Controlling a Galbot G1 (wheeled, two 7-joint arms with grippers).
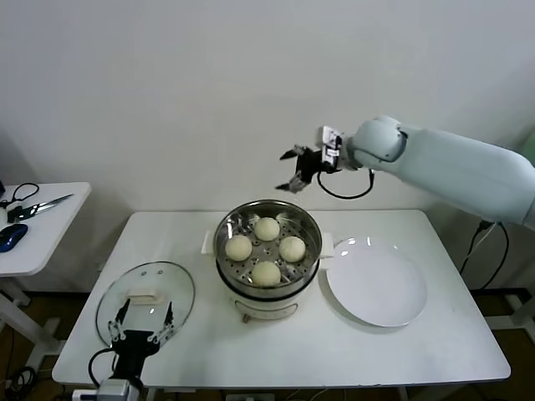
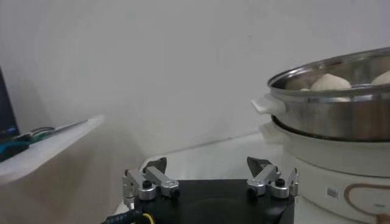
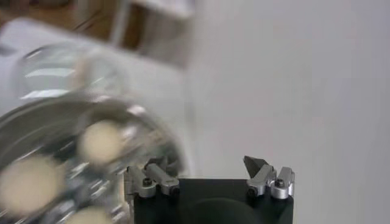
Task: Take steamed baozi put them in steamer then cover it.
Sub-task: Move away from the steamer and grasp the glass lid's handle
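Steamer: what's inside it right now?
The steamer holds four baozi sitting apart in a diamond on its perforated tray. It is uncovered: the glass lid lies on the table to its left. What lies below the tray is hidden.

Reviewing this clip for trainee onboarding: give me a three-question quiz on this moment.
1. How many steamed baozi sit in the steamer?
2. True or false: the cover is on the steamer.
3. Which hand is raised behind the steamer? A) left hand B) right hand

Key:
1. Four.
2. False; it lies on the table, left of the steamer, by the open left hand.
3. B; it is open and empty. The white plate is empty.
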